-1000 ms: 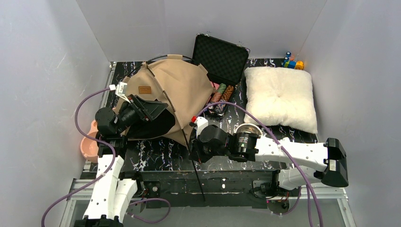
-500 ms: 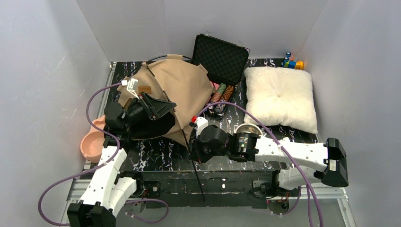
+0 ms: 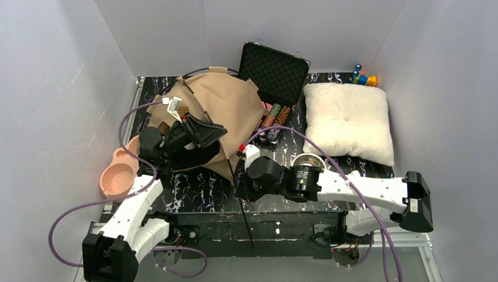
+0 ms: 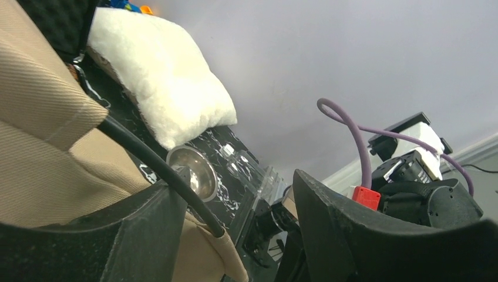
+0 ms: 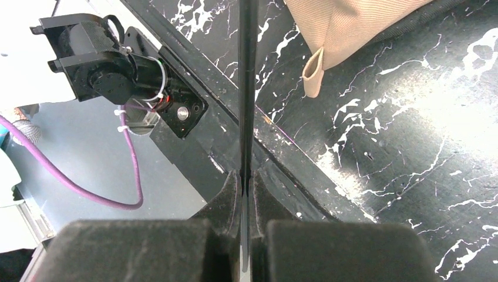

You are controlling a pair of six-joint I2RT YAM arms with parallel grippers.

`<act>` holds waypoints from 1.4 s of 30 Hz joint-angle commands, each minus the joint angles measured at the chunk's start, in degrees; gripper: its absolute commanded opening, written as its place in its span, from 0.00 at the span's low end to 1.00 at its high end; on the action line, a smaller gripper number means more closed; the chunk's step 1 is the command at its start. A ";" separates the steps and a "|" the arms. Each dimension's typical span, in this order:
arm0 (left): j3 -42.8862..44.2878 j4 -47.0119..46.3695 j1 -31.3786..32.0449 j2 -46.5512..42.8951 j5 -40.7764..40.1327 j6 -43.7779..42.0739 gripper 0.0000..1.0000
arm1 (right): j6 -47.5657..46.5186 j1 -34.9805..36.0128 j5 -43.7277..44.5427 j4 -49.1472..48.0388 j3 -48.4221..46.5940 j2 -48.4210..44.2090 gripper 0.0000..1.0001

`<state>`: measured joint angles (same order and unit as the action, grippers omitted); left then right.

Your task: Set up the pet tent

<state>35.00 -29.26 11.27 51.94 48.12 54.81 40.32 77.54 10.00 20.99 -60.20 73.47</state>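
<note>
R gripper [image 5: 246,176] at near table [image 3: 194,191] edge, clamped tight on pole [image 5: 248,88]. Farther in, L gripper [image 4: 235,194] sits at tent [image 3: 229,106] mouth, jaws apart, pole lying by one finger, not pinched. Tent slumped at far left of table. Step, prob.: threading pole through tent's sleeves. Next: L must close on pole w/o snagging cloth. Vs 1 s ago: L arm swung rightward over tent; R unmoved.

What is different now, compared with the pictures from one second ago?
The left gripper moved right, farther over the pet tent, its open jaws now at the black pole; its elbow swung left. The right gripper stayed shut on that pole. The tent and the white cushion kept their places.
</note>
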 commanded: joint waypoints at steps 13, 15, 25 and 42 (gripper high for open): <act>-1.73 3.97 7.39 -0.59 7.25 -7.23 0.59 | -7.66 -3.74 10.00 -3.36 -5.06 -4.30 0.01; -1.62 5.94 8.38 -0.58 7.34 -8.70 0.58 | -9.09 -4.40 9.90 -4.09 -5.98 -4.09 0.01; -1.21 12.38 11.96 -0.22 6.61 -13.09 0.55 | -14.70 -6.24 12.06 -9.59 -7.75 -2.97 0.01; 7.24 21.14 12.20 -0.57 -8.73 -13.83 0.00 | -7.22 -6.01 -3.76 -2.25 4.49 -11.15 0.48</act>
<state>38.39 -8.54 23.55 51.46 43.09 42.02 29.21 71.09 11.86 20.40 -58.72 65.78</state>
